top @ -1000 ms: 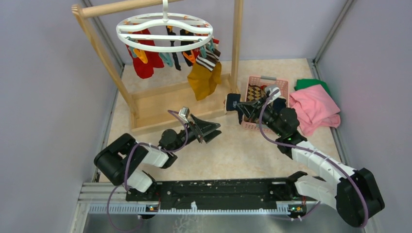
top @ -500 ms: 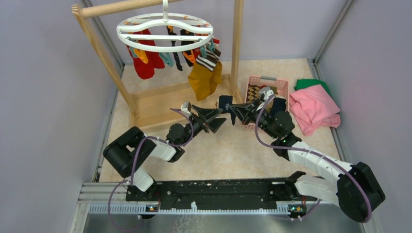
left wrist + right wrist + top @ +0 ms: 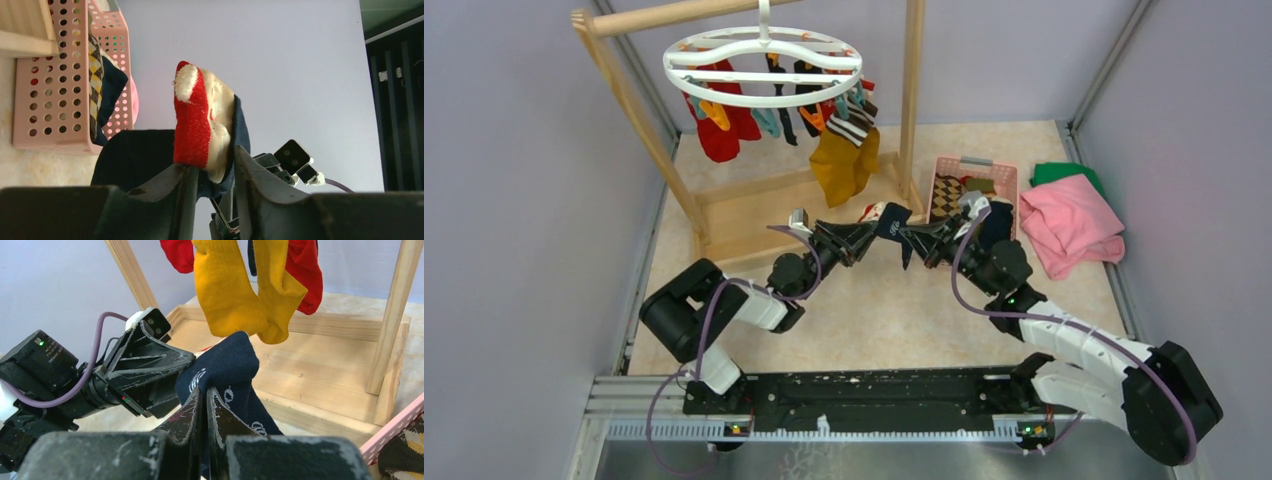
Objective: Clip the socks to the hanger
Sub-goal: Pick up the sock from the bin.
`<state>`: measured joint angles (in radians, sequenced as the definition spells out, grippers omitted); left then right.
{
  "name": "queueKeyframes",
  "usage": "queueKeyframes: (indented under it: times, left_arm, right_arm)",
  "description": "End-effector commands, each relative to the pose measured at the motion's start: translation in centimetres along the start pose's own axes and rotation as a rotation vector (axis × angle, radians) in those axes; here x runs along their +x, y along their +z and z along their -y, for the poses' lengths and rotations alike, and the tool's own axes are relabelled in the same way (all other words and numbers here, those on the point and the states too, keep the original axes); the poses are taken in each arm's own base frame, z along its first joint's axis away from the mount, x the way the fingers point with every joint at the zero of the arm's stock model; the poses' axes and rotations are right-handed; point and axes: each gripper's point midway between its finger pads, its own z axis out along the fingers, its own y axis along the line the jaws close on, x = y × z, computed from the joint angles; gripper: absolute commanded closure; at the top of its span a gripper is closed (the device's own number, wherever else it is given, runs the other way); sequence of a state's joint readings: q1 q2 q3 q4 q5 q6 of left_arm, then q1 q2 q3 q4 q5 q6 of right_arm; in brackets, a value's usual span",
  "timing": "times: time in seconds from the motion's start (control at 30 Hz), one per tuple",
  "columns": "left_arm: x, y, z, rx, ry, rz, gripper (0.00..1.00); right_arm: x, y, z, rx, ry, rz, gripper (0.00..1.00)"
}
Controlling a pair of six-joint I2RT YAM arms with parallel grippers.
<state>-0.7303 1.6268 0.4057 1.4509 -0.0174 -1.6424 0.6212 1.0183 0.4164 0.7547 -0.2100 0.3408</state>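
Note:
A navy patterned sock [image 3: 890, 221] hangs in the air between my two grippers, in front of the wooden rack. My right gripper [image 3: 910, 237] is shut on its navy body [image 3: 227, 362], the fingers [image 3: 192, 410] pressed together on the fabric. My left gripper [image 3: 865, 230] comes from the left, and its jaws have closed on the sock's red and cream end [image 3: 192, 125], which sticks up between the fingers [image 3: 246, 167]. The white ring hanger [image 3: 764, 66] hangs from the rack's top bar with red [image 3: 721, 137], mustard [image 3: 844, 160] and striped socks clipped on.
A pink basket [image 3: 972, 163] holding more socks stands right of the rack post. A pink cloth [image 3: 1069, 222] and a green cloth [image 3: 1064, 172] lie at the far right. The wooden rack base [image 3: 754, 212] sits just behind the grippers. Purple walls close in on both sides.
The right gripper carried the navy sock left from the basket. The left arm reached up to meet it, and its wide-open jaws closed onto the sock's end.

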Motion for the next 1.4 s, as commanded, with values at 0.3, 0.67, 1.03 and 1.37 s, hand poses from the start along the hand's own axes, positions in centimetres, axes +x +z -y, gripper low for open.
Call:
queueKeyframes:
  times: [0.3,0.67,1.03,1.37]
  left_arm:
    - [1.0,-2.1,5.4,0.358,0.598,-0.115,1.00]
    - [2.1,-7.3,-1.9,0.228,1.548,-0.498,1.00]
    - [3.1,-10.8,-0.8,0.454,1.914,-0.589,1.00]
    - [5.6,-12.3,-0.2,0.646,1.912,-0.662,1.00]
  right_arm:
    - [1.4,-1.8,-1.2,-0.050,-0.039,-0.038,0.96]
    - [1.3,-3.3,-1.3,-0.086,-0.250,-0.064,0.27]
    - [1.5,-3.2,-6.8,-0.475,-0.428,-0.026,0.23]
    - [3.0,-1.8,-8.4,-0.573,-0.402,-0.073,0.23]
